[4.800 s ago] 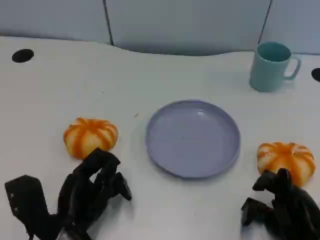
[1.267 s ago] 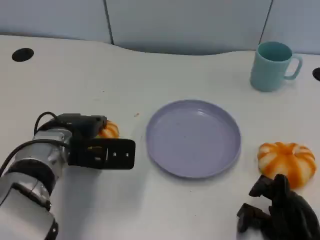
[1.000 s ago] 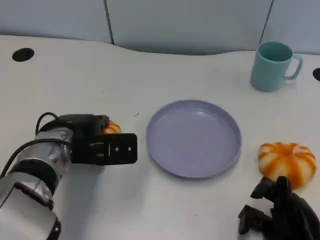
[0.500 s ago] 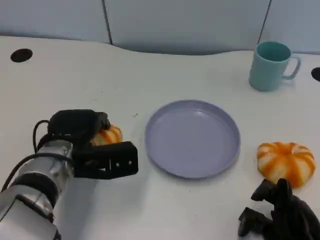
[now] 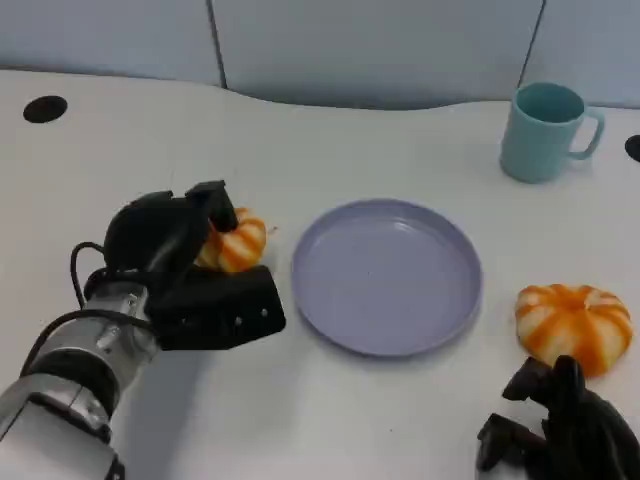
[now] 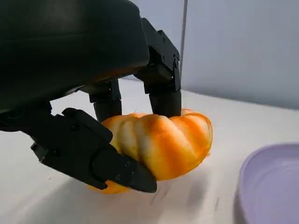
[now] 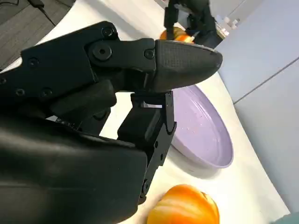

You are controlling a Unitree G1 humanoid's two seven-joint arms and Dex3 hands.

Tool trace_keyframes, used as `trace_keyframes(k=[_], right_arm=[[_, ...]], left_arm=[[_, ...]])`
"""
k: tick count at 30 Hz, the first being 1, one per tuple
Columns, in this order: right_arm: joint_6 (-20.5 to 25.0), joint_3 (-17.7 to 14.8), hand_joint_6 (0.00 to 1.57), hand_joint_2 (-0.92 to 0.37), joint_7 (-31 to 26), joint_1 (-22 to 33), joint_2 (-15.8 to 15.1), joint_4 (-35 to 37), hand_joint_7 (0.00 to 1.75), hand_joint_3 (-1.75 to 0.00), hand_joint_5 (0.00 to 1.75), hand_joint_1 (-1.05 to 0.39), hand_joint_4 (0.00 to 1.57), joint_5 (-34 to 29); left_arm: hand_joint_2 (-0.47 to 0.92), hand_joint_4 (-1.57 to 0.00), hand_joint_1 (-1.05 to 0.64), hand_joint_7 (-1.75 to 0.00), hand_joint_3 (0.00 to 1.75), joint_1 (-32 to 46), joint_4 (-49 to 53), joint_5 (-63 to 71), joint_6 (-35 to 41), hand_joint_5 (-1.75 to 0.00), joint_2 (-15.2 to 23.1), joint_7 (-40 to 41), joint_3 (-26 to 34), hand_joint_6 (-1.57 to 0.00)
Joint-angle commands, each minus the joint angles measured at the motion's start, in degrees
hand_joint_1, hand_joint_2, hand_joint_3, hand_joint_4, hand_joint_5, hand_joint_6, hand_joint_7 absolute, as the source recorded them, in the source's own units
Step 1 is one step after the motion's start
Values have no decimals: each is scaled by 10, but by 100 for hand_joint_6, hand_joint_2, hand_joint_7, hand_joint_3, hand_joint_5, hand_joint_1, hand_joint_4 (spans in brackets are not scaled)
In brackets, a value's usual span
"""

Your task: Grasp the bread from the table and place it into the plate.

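left robot hand point(image 5: 175, 240) gripping bread point(image 5: 236, 243), beside purple plate point(image 5: 386, 275)

Even, bright, diffuse light is seen across the white table point(image 5: 400, 420) in the head view, with no hard glare. A soft grey shadow is cast on the tabletop below the left hand point(image 5: 165, 240). A faint sheen is caught on the plate point(image 5: 386, 276). In the left wrist view the bread point(image 6: 159, 142) is rendered fairly sharp, while the near black shell is blurred. In the right wrist view the left hand is dark and soft.
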Motion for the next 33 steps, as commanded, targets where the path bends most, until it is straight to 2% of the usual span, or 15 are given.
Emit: trace_keyframes(k=[1, 5, 10, 14, 18, 21, 25, 29, 33], right_arm=[[-1, -3, 102, -92, -5, -2, -5, -2, 124, -52, 130, -45, 118, 2], [-1, -2, 102, -92, -7, -4, -6, -1, 125, -52, 132, -45, 119, 0], [5, -2, 101, -92, -8, -8, -7, 1, 126, -52, 132, -45, 119, 3], [3, -2, 100, -92, -4, -9, -8, 5, 127, -52, 132, -45, 118, 3], [12, -4, 99, -92, -5, -10, -6, 4, 127, -51, 132, -45, 118, 9], [16, -4, 99, -92, -4, -10, -5, 3, 127, -51, 132, -45, 118, 11], [6, 1, 100, -92, -6, -7, -5, 2, 127, -51, 131, -45, 118, 2], [7, 2, 100, -92, -8, -7, -4, 1, 127, -50, 131, -45, 119, 0], [17, 2, 100, -92, -17, -8, 0, -5, 128, -51, 131, -45, 118, 4]], left_arm=[[68, -79, -8, -175, 77, -31, -11, -35, -27, -175, -2, 3, 35, -61], [63, -81, -8, -175, 83, -49, -18, -47, -56, -175, -6, -12, 46, -61], [52, -83, -8, -175, 110, -71, -29, -40, -108, -175, -11, -33, 36, -65], [49, -84, -10, -175, 113, -80, -31, -38, -129, -175, -16, -46, 31, -66], [47, -86, -13, -175, 123, -90, -38, -31, -198, -175, -29, -101, 12, -71], [45, -87, -14, -175, 128, -91, -37, -25, -211, -175, -31, -100, 4, -73], [48, -93, -19, -175, 131, -93, -34, -19, -232, -175, -46, -147, -12, -77], [49, -94, -20, -175, 132, -92, -32, -19, -236, -175, -50, -170, -14, -78], [44, -96, -21, -175, 137, -92, -28, -4, -215, -175, -61, -179, -30, -79]])
